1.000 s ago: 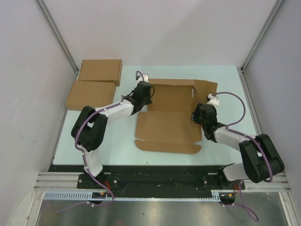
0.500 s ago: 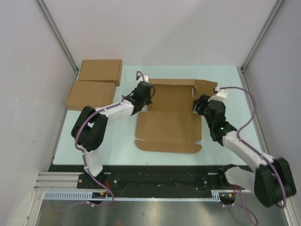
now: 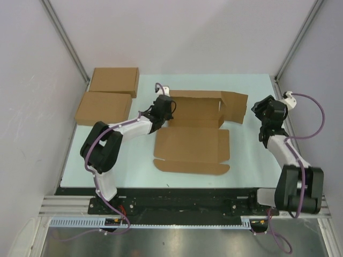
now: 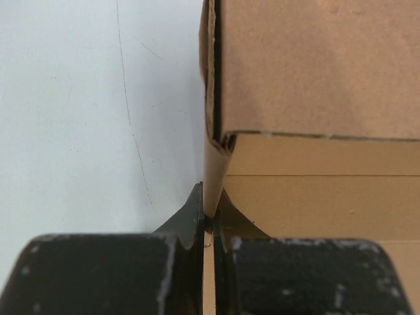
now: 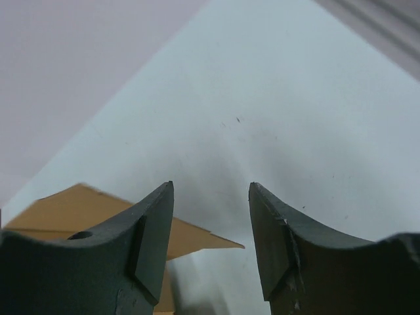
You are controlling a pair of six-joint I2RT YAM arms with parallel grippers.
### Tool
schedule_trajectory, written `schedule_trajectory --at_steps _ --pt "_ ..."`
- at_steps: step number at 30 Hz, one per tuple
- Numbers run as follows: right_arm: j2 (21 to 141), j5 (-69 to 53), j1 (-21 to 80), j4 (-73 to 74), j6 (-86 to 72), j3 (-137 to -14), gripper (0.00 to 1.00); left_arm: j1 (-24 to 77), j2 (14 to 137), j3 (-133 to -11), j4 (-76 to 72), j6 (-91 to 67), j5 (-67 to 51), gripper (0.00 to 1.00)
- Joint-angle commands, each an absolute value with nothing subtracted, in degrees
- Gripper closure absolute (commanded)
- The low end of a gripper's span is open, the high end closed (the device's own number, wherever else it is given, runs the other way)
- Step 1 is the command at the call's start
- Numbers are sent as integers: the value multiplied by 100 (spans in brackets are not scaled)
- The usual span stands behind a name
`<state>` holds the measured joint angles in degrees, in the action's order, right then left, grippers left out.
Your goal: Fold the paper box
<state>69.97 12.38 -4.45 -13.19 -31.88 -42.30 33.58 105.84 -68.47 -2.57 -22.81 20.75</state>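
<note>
The paper box (image 3: 194, 136) is a brown die-cut sheet in mid-table, partly folded: its far part stands up as walls, and its near panel lies flat. My left gripper (image 3: 170, 106) is shut on the box's upright left wall (image 4: 211, 184), which runs between the fingers (image 4: 187, 213) in the left wrist view. My right gripper (image 3: 258, 110) is open and empty, right of the box's right flap (image 3: 237, 106). A corner of that flap (image 5: 197, 235) shows between the jaws in the right wrist view, apart from both fingers.
Two flat made-up brown boxes (image 3: 113, 81) (image 3: 103, 108) lie at the far left of the pale table (image 3: 252, 160). Grey walls and metal frame posts (image 3: 64, 37) close in the left, back and right sides.
My right gripper has pulled away from the box's right side, moving right and far toward the table's right edge. The left gripper has kept its hold on the left wall.
</note>
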Motion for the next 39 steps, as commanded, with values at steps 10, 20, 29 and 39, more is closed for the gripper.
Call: schedule_trajectory --at_steps 10,20,29,39 --pt "9921 -1616 -1204 -3277 -3990 -5185 49 3349 10441 -6539 -448 -1846 2206 100" --pt "10354 -3347 -1055 -4166 -4158 -5265 49 3340 10538 -6653 -404 -1854 2197 100" --pt "9300 -3103 -290 -2937 -3429 -4729 47 3349 10494 -6750 -211 -1872 2373 100" --pt "7920 -2681 -18 -2408 -3094 -3894 48 3349 10371 -6636 -97 -1890 2549 100"
